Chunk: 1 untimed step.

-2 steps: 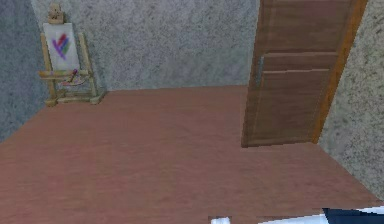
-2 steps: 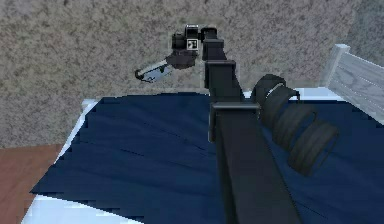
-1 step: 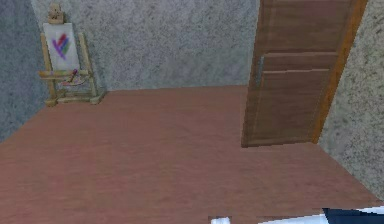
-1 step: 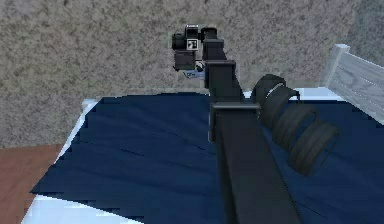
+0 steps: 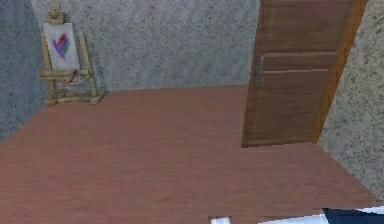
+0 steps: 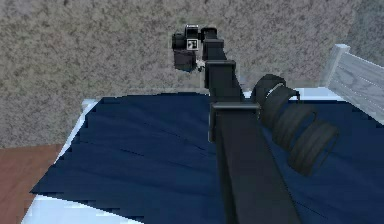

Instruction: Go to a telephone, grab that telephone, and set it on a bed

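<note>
Arm [image 6: 240,140]: dark square bar up from arm side view's bottom edge, right of middle, leaning slightly left. White marker squares [image 6: 203,37] at far end. Hand [image 6: 182,55] just left of them, dark body. Whether anything held: cannot tell.

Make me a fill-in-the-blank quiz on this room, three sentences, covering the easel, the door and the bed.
1. The wooden easel with a painting stands by the wall at the forward view's ____ side.
2. The brown wooden door is at that view's ____ side.
3. In the arm side view, the dark square arm reaches out over a bed whose cover is dark ____.
Missing words: left; right; blue.
</note>
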{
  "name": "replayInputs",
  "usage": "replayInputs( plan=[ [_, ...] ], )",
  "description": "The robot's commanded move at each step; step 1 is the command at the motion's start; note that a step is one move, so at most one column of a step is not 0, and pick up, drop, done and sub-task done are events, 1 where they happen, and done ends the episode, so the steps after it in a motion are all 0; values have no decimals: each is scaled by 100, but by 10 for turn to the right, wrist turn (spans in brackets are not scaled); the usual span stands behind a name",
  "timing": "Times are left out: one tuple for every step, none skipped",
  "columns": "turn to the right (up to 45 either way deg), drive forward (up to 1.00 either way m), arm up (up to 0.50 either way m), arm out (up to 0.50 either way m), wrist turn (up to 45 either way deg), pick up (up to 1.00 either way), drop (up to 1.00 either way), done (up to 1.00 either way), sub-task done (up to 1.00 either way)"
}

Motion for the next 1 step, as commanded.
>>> replayInputs(
  plan=[
    [0, 0, -26, 0, 0, 0, 0, 0, 0]
  ],
)
